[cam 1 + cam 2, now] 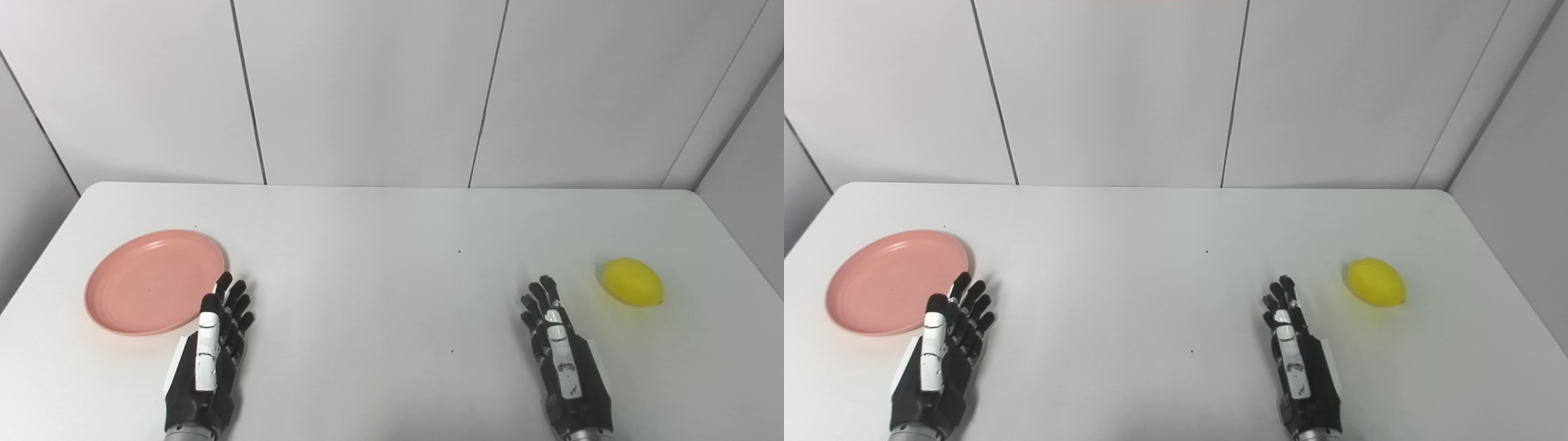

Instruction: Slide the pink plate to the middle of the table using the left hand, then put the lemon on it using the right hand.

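Tabletop (392, 245) carries one plate (147, 282) at far left and one lemon (633, 282) at far right. Two robot hands rest near the front edge. The left robot hand (211, 355), spread and holding nothing, sits just beside the plate's near right rim. The right robot hand (563, 355), also spread and holding nothing, lies near the lemon, to its left, apart from it.

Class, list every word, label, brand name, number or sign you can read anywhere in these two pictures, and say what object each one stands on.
None: no readable text appears in either view.
pink plate: plain, no print.
lemon: plain, no label.
left robot hand and right robot hand: white panels with small dark marks, too small to read as text.
table: only tiny dark specks.
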